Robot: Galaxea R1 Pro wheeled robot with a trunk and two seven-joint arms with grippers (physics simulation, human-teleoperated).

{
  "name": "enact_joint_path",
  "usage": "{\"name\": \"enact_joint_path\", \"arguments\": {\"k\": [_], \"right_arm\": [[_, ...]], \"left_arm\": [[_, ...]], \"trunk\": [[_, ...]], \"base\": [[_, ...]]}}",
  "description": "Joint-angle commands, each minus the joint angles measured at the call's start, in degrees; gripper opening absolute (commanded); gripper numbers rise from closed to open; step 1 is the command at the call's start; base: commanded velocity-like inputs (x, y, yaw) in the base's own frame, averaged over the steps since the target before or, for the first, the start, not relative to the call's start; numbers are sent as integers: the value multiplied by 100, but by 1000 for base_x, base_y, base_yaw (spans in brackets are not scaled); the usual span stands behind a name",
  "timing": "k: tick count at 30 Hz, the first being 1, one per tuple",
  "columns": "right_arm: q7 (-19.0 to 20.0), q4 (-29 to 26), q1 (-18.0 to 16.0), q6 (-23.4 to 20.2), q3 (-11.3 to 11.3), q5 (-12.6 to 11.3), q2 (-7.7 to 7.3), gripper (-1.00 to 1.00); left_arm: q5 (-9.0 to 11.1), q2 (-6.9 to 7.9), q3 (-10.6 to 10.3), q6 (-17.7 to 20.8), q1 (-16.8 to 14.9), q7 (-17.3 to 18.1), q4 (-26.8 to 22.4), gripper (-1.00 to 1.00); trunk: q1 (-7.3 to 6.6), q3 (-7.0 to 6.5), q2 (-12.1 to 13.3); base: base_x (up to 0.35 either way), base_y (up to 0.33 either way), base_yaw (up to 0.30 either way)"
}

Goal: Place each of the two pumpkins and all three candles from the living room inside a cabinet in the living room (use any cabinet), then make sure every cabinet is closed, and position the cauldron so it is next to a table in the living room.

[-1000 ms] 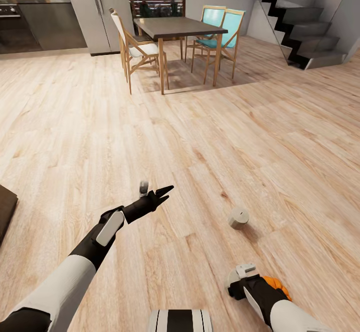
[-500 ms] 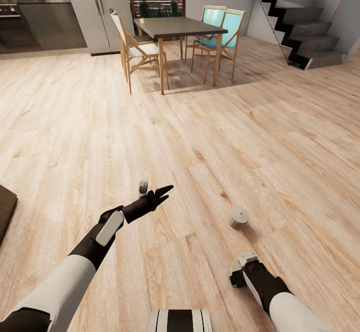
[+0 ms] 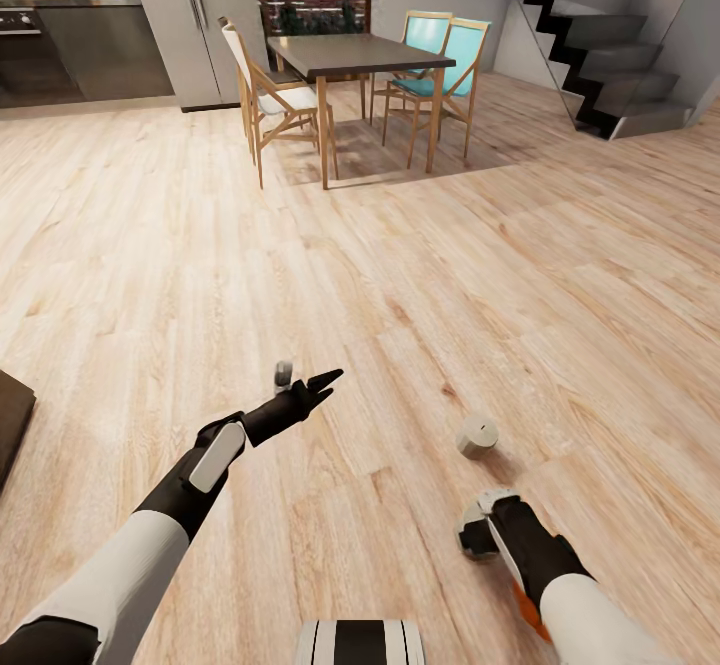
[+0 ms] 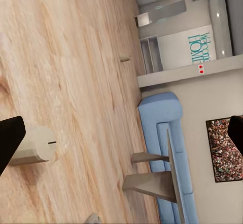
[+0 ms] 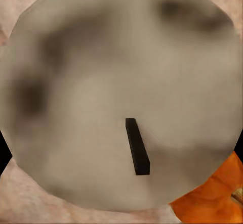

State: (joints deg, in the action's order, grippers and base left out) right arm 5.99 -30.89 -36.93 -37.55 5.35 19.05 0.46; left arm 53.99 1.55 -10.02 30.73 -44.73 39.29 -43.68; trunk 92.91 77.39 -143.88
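A: What's sitting at the left?
B: Dark-brown slab edge point(image 3: 12, 425) is poking into the head view at the far left, flat and matte. The left gripper point(image 3: 322, 381) is hovering over pale wood-grain floor planks point(image 3: 400, 275), its black tapered fingers parted and holding nothing. The small grey piece just beside it is its own camera mount.
A: Candles?
B: One squat grey-beige candle point(image 3: 477, 436) is standing upright on the floor, right of centre; the left wrist view is turned, showing it point(image 4: 34, 145) on its side, wick point(image 4: 51, 142) pointing sideways.
A: Right side?
B: The right gripper point(image 3: 478, 530) is pointing straight down, tips hidden; can't tell whether it's open or closed. Its camera is staring at a blurry round beige candle top point(image 5: 121, 92) with a black stub wick point(image 5: 137, 146). An orange ribbed pumpkin point(image 5: 212, 196) is showing beyond that candle's edge.
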Motion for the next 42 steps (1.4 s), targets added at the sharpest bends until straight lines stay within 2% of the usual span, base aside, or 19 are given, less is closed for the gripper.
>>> {"name": "enact_joint_path", "arguments": {"k": [1,4,5,7,10,11,14,16,18,22,27,42], "right_arm": [[207,-79,1,-78,2,33,-3,-100],[913,-298,1,-316,1,43,-55,-100],[1227,-415,1,-384,1,47,-117,-100],[1837,-674,1,-492,1,56,-274,-100],[2619,-987,1,-675,7,52,-601,-100],[2736,-1030,1,-704,8,51,-660,-100],[3392,-1264,1,-810,9,41,-1002,-100],[3771,-1386,1,-834,11,42,-1140,-100],[4069,-1472,1,-845,14,54,-1209,-100],[4269,-1532,1,-850,17,56,-1292,-100],[4338,-1572,1,-850,30,30,-1430,-100],[4349,-1656,1,-833,53,-11,-1453,-100]], "left_arm": [[-1,-2,0,-5,0,0,2,100],[-2,-10,-4,-12,0,-3,6,100],[-2,-11,-2,-13,0,-5,7,100],[-4,-9,-1,-14,0,-7,8,100],[-9,-2,-1,-15,0,-8,8,100],[-10,-1,0,-17,0,-9,8,100],[-11,2,0,-22,1,-9,5,100],[-11,4,-1,-22,0,-9,0,100],[-11,8,-2,-21,3,-9,-18,100],[-12,13,-4,-23,0,-9,-34,100],[-11,34,0,-16,0,-9,-58,100],[-4,47,0,-15,0,-3,-54,100]], "trunk": [[0,0,0],[0,0,0],[0,0,0],[0,0,0],[0,0,0],[0,0,0],[0,0,0],[0,0,0],[0,0,0],[0,0,0],[0,0,0],[0,0,0]], "base": [[0,0,0],[0,0,0],[0,0,0],[0,0,0],[0,0,0],[0,0,0],[0,0,0],[0,0,0],[0,0,0],[0,0,0],[0,0,0],[0,0,0]]}}
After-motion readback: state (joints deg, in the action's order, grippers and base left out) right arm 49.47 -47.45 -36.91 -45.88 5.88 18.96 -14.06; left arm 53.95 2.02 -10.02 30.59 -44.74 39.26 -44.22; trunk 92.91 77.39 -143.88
